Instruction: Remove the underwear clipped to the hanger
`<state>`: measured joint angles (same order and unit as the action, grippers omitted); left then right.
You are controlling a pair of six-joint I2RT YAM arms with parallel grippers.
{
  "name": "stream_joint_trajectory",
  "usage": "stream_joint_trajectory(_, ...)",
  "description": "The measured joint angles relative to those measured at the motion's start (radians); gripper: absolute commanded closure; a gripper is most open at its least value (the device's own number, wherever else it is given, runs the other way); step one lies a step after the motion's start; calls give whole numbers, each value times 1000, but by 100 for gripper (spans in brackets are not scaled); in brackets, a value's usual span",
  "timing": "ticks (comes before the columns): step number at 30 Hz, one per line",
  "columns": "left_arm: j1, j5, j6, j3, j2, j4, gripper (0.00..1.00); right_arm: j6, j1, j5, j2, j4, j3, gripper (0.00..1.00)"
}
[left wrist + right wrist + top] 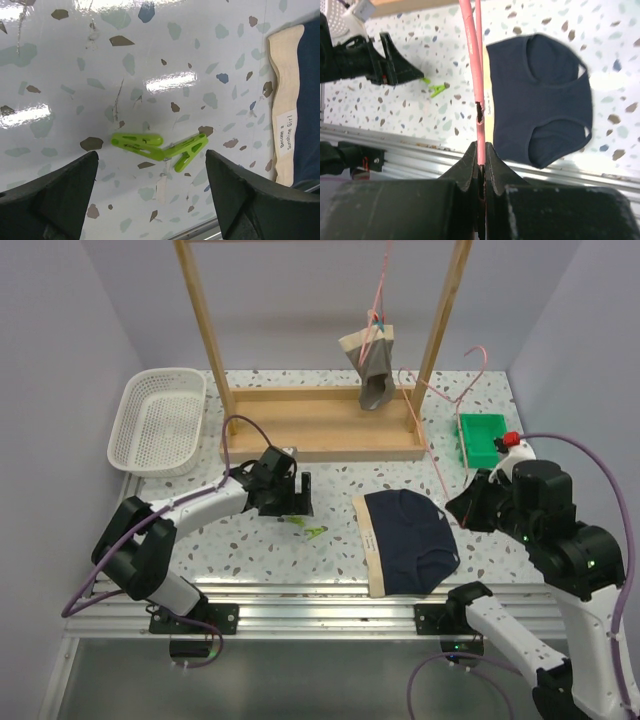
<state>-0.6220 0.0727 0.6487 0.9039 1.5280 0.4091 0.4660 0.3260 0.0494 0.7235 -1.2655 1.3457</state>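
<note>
A grey pair of underwear (375,365) hangs clipped to the pink wire hanger (432,455) under the wooden rack. The navy underwear (408,540) lies flat on the table, its tan waistband toward the left arm; it also shows in the right wrist view (540,95). My right gripper (481,150) is shut on the hanger's pink wire (472,65), high above the table's right (462,508). My left gripper (152,175) stands open just above two green clips (160,146) lying on the table, holding nothing. The top view shows it left of the navy pair (300,502).
The wooden rack (320,430) stands across the back of the table. A white basket (160,420) sits at the back left, a green tray (482,438) at the back right. An aluminium rail (320,605) runs along the near edge.
</note>
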Motion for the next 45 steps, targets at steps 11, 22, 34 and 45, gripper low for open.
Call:
stream_joint_trajectory(11,0,-46,-6,8,-93,50,0,-154,0,-172,355,120,284,100)
stream_joint_trajectory(22,0,-53,-5,28,-174,85,0,-203,0,-214,678,207,614,100)
stream_joint_trajectory(34,0,-57,5,28,-235,127,0,-147,-56,-185,1027,191,958,100)
stream_joint_trajectory(45,0,-80,4,81,-283,166,0,-119,-64,-154,928,170,781,12)
